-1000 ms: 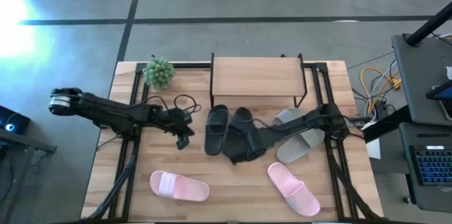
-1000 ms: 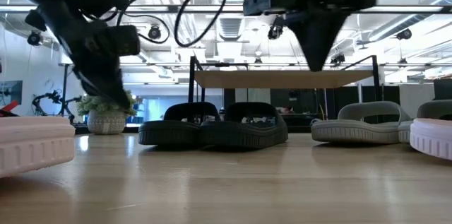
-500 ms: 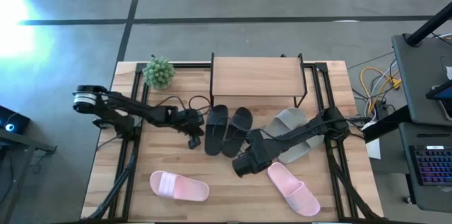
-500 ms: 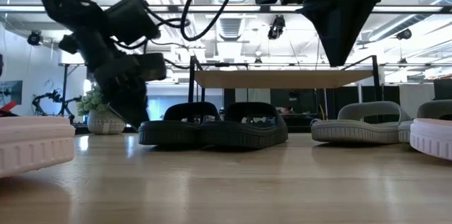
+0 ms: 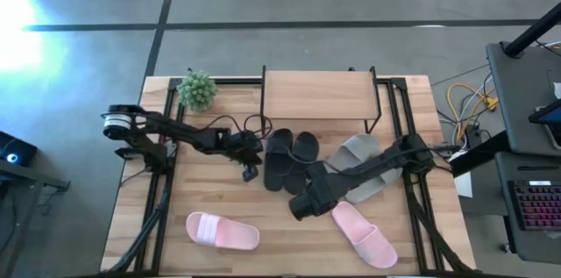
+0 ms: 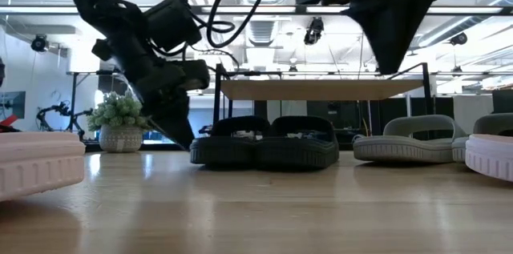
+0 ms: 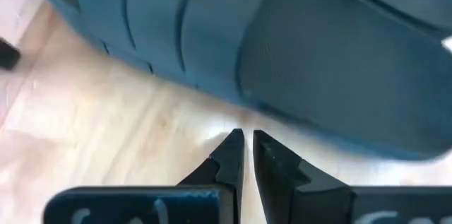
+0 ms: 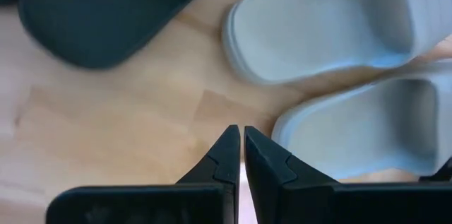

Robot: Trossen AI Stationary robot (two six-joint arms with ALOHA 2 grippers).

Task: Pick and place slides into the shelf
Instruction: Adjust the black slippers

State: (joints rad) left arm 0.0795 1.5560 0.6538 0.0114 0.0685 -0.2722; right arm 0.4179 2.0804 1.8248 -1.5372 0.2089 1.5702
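Observation:
The black slides [image 5: 279, 160] [image 5: 304, 157] lie side by side on their soles in front of the shelf [image 5: 320, 94], a low rack with a wooden top board [image 6: 321, 90]. The grey-white pair [image 5: 355, 151] [image 5: 372, 181] lies to their right. The pink slides [image 5: 222, 231] [image 5: 364, 234] lie near the table's near edge. My left gripper [image 5: 250, 173] is shut, low at the left black slide's left side. My right gripper [image 5: 298, 210] is shut and hangs above the table [image 6: 393, 68], between the black pair and the right pink slide, touching nothing. My left gripper [image 7: 247, 138] has its shut fingertips at the outer side edge of the left black slide's sole [image 7: 233, 107], slanting down from the table's left. In the low view the tips [image 6: 186, 143] meet the sole's edge [image 6: 196, 151]. The slide lies flat on the table.
A small potted plant [image 5: 197, 89] stands at the far left corner, left of the shelf. Black frame bars run along both table sides. Bare tabletop [image 5: 289, 243] shows between the two pink slides. A desk with a keyboard stands off the table's right.
My left gripper has travelled toward the table's right and come down against the left black slide; both black slides have slid rightward, closer to the grey pair, and now lie straighter. My right gripper has drawn back from the black pair toward the near edge.

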